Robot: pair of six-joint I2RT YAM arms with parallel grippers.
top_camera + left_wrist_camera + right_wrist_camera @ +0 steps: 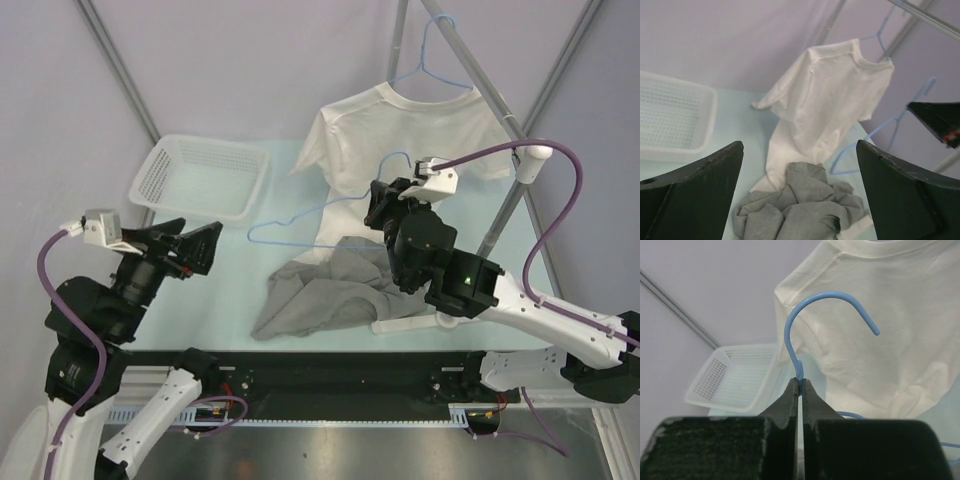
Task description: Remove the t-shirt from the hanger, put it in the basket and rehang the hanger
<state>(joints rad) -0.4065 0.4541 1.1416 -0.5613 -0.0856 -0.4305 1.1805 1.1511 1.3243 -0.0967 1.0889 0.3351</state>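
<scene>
While the gray t-shirt (330, 290) lies in a crumpled heap on the table (230, 290), off its hanger, the blue hanger (832, 294) is held up in the air just above and behind it. The shirt sits near the front middle of the table, and part of it rests on the bottom edge of a white t-shirt (400, 130). The right gripper (800, 385) has its two jaws pressed together on the thin wire neck of the blue hanger, right under the curved hook. The hook points up and the rest of the wire sticks out toward the left side of the table. I cannot tell if the wire touches the gray shirt. The left gripper (200, 228) is over the left side of the table, well apart from the gray shirt, with its jaws spread wide and nothing between them. It points toward the shirts. The white t-shirt hangs at the back on a second blue hanger (430, 60), and its long bottom part comes down to the table. A white plastic basket (215, 141) with little holes sits on the back left of the table, near the left gripper.
</scene>
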